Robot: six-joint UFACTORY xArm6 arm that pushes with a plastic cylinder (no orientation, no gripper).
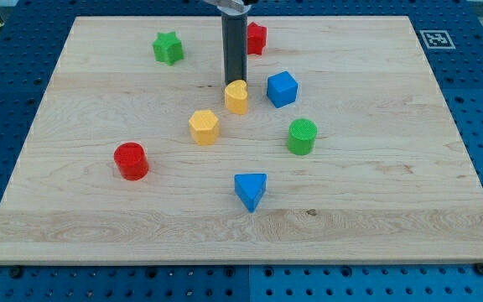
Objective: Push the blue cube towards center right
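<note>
The blue cube (282, 88) sits on the wooden board (409, 168) a little above the middle. My tip (234, 82) is just to its left, at the top edge of a yellow rounded block (236, 96) and seemingly touching it. A gap of about a block's width lies between my tip and the blue cube.
A red block (257, 38) is partly behind the rod at the view's top. A green star (168, 47) is at the top left. A yellow hexagon (204, 127), a green cylinder (302, 136), a red cylinder (131, 160) and a blue triangular block (251, 190) lie lower down.
</note>
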